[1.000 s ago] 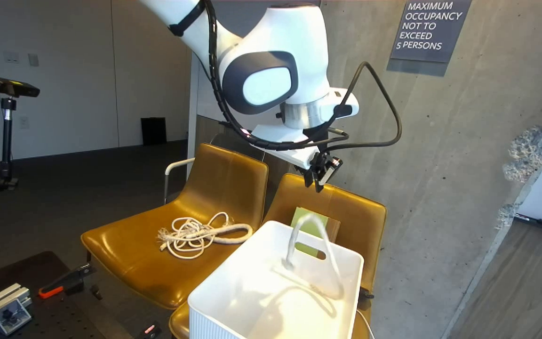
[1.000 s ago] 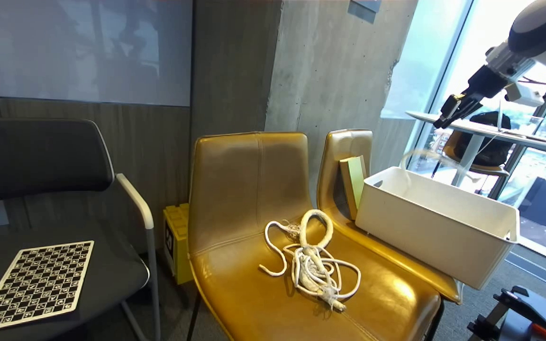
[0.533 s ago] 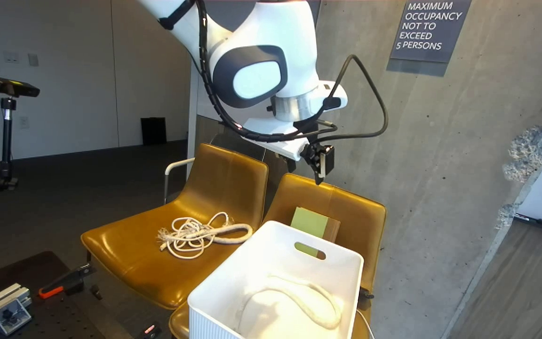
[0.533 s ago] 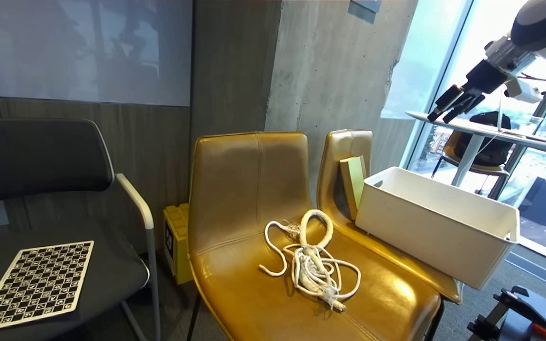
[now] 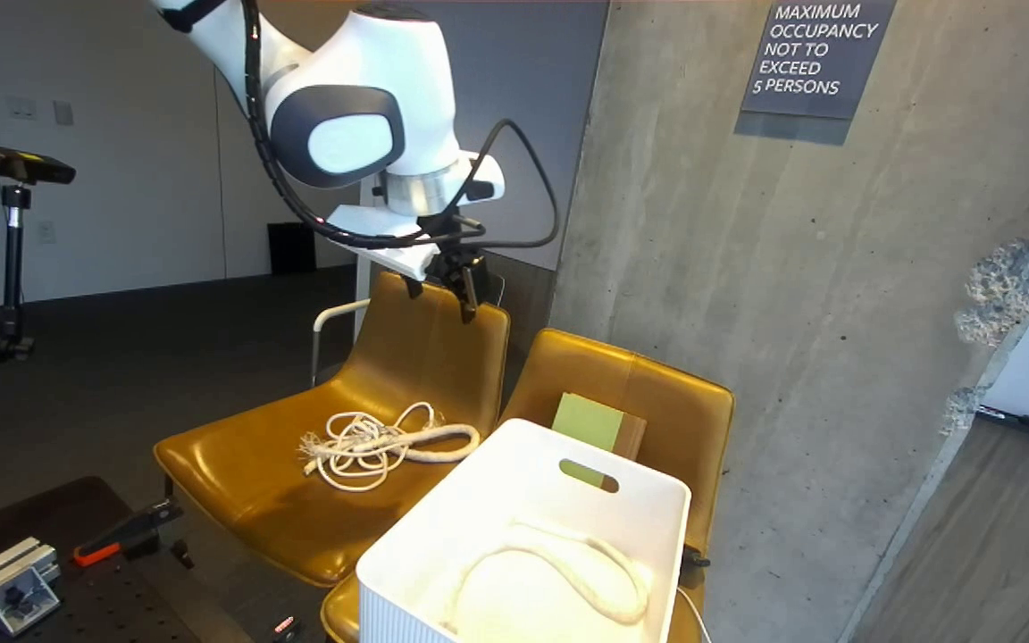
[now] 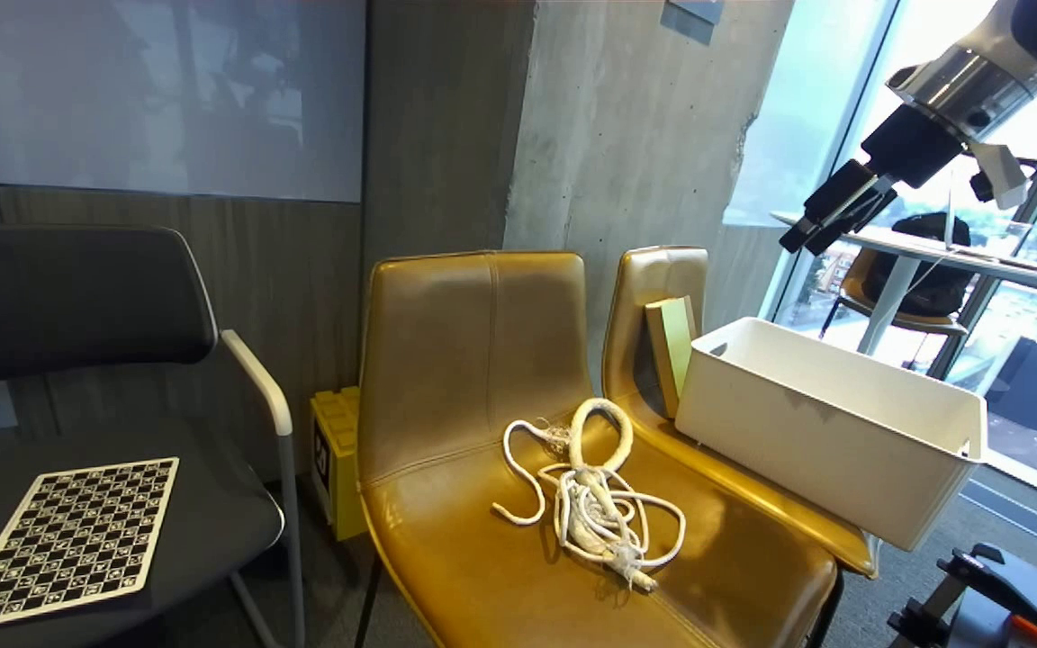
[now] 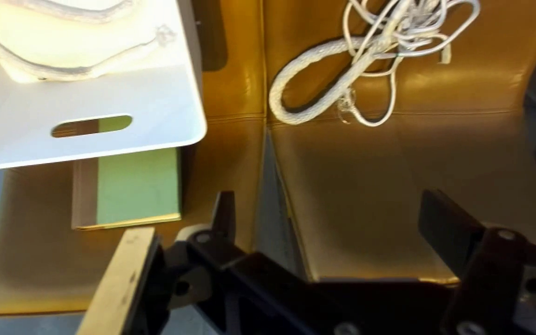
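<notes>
My gripper hangs in the air in front of the left chair's backrest in an exterior view. In the wrist view its fingers stand wide apart, with chair leather and the gap between the two chairs visible between them. A thick pale rope lies curved on the floor of the white bin; the wrist view shows this rope too. Nearest below the gripper is a tangled white rope bundle with a thick loop, resting on the tan chair seat. The bin's walls hide its inside in an exterior view.
A green and brown book leans against the second tan chair's backrest, behind the bin. A black chair bears a checkered board. A dark table with clamps and a metal profile stands at the lower left.
A second ago a rope loop stood up above the bin; half a second ago it lay inside. The jaws have spread, and the arm has swung from the bin's side toward the chair with the bundle.
</notes>
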Robot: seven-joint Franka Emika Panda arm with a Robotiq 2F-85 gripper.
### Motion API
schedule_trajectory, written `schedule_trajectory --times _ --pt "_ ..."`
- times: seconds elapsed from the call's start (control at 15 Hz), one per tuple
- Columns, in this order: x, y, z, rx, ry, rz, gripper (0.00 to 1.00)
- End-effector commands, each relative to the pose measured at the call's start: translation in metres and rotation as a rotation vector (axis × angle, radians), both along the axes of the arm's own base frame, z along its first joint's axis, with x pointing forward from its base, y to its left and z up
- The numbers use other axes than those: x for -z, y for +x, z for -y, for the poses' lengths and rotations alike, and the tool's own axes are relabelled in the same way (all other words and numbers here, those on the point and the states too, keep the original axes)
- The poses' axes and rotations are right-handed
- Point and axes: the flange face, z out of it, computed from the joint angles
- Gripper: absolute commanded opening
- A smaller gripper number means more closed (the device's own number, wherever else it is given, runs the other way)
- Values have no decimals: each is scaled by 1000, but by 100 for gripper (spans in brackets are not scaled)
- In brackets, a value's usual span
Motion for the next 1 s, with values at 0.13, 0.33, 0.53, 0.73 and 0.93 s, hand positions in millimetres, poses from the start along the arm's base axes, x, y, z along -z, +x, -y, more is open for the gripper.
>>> schedule_trajectory --times 0.13,0.33,0.53,0.73,0.93 --pt "36 -16 -116 -116 23 -37 100" --pt "65 -14 -176 -147 27 -52 100" --pt "100 -3 -215 -149 17 -83 100" --pt "143 13 -230 -125 -13 -137 100" --pt "176 24 -246 -100 -31 -189 100"
